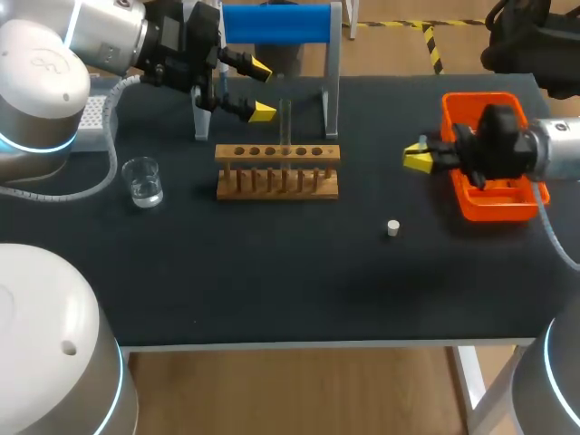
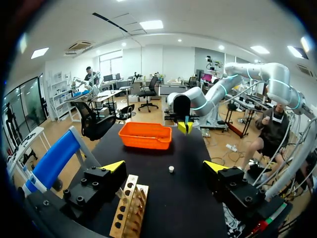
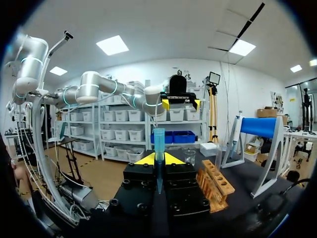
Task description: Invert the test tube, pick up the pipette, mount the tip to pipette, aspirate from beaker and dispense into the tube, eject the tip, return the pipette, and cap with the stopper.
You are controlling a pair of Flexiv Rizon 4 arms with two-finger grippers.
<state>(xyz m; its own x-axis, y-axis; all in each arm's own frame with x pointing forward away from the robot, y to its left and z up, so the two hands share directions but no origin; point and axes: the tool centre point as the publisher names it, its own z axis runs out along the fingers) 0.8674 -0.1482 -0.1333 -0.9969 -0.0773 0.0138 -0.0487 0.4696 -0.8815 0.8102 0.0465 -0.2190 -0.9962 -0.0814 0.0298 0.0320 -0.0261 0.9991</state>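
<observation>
As right gripper (image 3: 158,159) clamps pipette (image 3: 159,140) tip, rack (image 1: 277,170) stands apart.

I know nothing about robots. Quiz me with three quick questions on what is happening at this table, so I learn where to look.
1. True or false: the left gripper is open, with nothing between its fingers.
2. What is the right gripper shut on? A) a metal spoon B) a blue tip C) a sponge
3. Fill in: the clear test tube stands upright in the wooden ____.

Key: 1 true. 2 B. 3 rack.
</observation>
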